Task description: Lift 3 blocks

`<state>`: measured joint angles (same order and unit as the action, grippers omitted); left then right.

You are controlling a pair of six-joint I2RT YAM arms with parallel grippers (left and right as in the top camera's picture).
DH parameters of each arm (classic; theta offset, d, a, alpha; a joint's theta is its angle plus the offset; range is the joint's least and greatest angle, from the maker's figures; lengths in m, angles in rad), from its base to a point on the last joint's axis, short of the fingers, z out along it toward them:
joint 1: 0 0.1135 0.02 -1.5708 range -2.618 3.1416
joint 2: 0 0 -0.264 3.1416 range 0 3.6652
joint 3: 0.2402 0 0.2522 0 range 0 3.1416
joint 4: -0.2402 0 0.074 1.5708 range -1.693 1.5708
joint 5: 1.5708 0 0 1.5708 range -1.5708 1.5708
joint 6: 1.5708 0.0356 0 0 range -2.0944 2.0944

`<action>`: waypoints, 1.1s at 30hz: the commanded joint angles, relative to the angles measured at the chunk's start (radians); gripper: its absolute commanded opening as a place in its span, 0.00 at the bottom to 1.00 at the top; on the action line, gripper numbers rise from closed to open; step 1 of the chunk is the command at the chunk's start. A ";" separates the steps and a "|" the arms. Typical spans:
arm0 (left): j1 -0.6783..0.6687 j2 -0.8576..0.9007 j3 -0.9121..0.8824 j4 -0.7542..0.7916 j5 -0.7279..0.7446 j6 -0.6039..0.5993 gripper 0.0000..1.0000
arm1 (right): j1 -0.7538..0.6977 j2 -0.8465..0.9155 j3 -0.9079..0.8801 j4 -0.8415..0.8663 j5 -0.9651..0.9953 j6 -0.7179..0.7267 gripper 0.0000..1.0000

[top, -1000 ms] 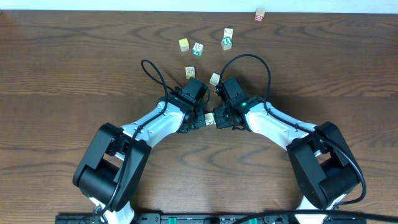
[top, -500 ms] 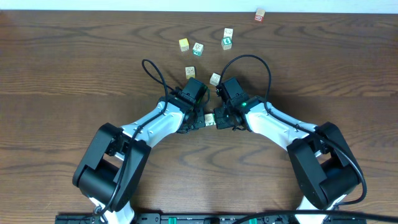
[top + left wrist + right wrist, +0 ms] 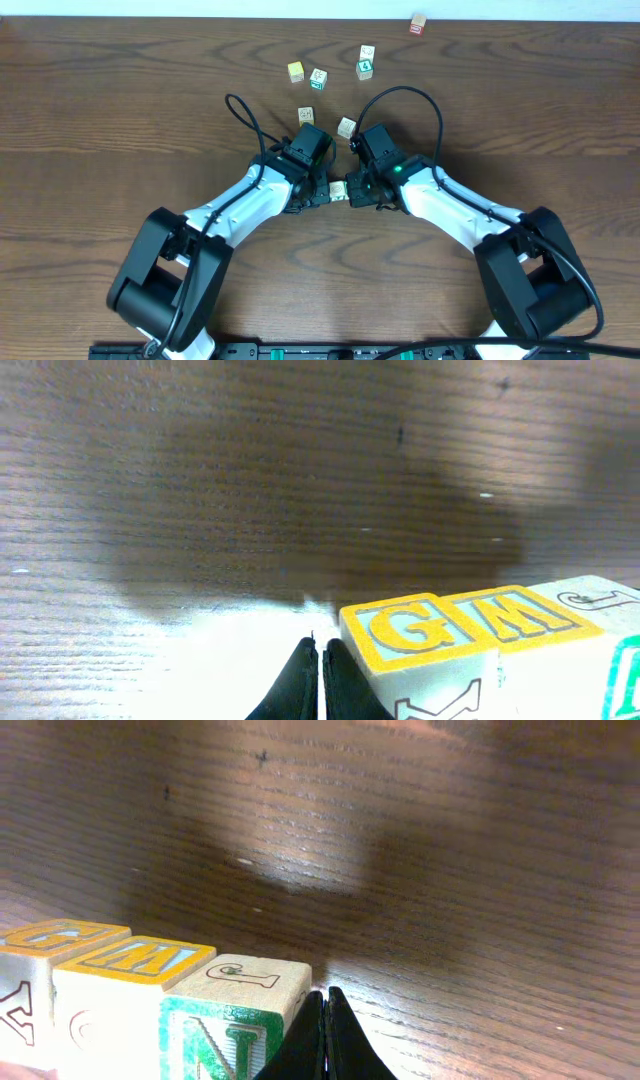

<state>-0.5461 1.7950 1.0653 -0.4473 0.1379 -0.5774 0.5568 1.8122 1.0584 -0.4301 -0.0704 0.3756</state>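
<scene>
While the left gripper (image 3: 320, 662) and right gripper (image 3: 326, 1012) each have their fingers together with nothing between them, their tips press inward on a row of three blocks (image 3: 338, 190) near the middle of the worktop (image 3: 100, 100): G block (image 3: 420, 635) at the left tip, M block (image 3: 520, 618) between, N block (image 3: 235, 1020) at the right. I judge this the lift, already begun. Next I'd keep raising both arms evenly, keeping pressure, or the row may buckle.

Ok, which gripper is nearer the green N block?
Right. The right gripper sits shut beside the N block; the left gripper is at the far end, beside the G block.
</scene>
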 commanded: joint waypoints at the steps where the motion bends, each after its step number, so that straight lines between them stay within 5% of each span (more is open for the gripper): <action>1: -0.045 -0.048 0.026 0.045 0.169 0.023 0.07 | 0.058 -0.028 0.015 0.026 -0.233 -0.002 0.01; 33: -0.057 -0.183 0.033 0.044 0.177 0.023 0.07 | 0.058 -0.180 0.015 -0.023 -0.214 -0.002 0.01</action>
<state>-0.5461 1.6604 1.0653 -0.4496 0.1383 -0.5713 0.5564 1.6638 1.0573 -0.4763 -0.0315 0.3756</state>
